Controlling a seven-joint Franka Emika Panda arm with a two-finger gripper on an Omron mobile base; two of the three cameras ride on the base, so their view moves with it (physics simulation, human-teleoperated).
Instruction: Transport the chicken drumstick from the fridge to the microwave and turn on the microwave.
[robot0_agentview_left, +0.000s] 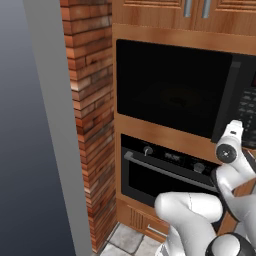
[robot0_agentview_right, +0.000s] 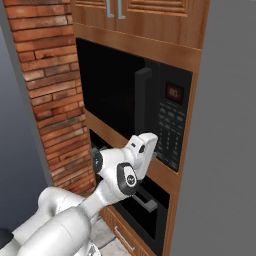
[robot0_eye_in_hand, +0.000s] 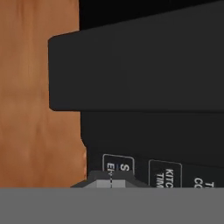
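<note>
A tall wooden cabinet wall runs from top to bottom of both base views, with a red brick column at 9 o'clock from it. A flat grey panel, possibly the fridge side, covers the 3 o'clock edge of the right base view.

Set into the wood is the microwave, a wide black box with its dark window door shut. A vertical black handle stands at the door's 3 o'clock edge. Just beyond it is the keypad, a column of small buttons with a red digital display at 12 o'clock above them.

Directly at 6 o'clock below the microwave sits a black oven with a bar handle and round knobs.

The white robot arm rises from the bottom of both base views and reaches to the lower part of the keypad.

The hand is fully closed and holds nothing. In the hand view its tips sit right against a white-outlined button at the keypad's lower corner; whether they actually touch it cannot be told. Another lettered button lies just at 3 o'clock from it, and bare wood lies at 9 o'clock.

The chicken drumstick cannot be located behind the dark door.
</note>
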